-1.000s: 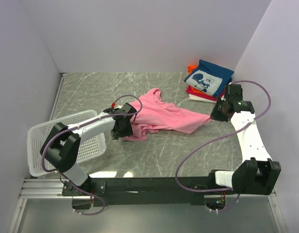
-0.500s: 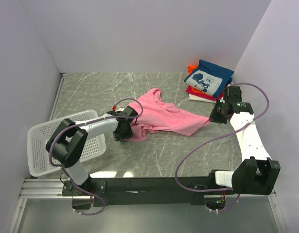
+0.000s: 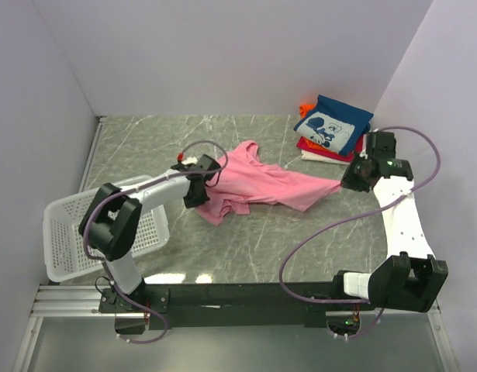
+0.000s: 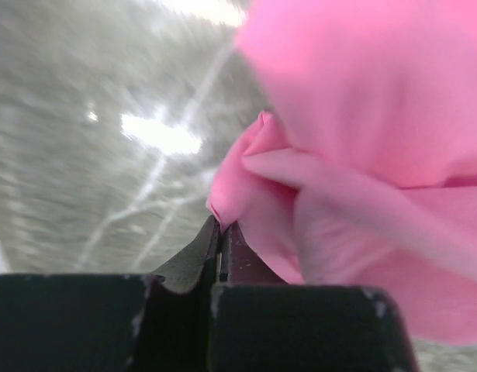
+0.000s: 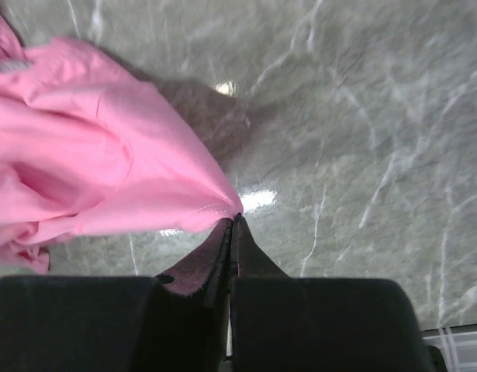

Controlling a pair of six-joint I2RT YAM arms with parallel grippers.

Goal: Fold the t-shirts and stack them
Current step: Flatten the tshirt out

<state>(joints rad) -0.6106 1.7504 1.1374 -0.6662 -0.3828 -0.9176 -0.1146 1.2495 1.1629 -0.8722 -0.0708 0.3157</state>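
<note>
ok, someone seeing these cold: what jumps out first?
The pink t-shirt is strung across the middle of the table, pinched at both ends. The left gripper is shut on a fold at its left end and the right gripper is shut on its right tip. Next come the folded shirts piled in the far right corner and the white basket at the near left.

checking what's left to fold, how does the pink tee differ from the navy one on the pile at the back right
The pink t-shirt is unfolded and rumpled; the navy t-shirt is folded flat. The pink one is plain; the navy one has a white cartoon print. The left claw and right claw pinch the pink one at opposite ends; the navy one sits untouched atop the stack. Both are cloth tees.
</note>
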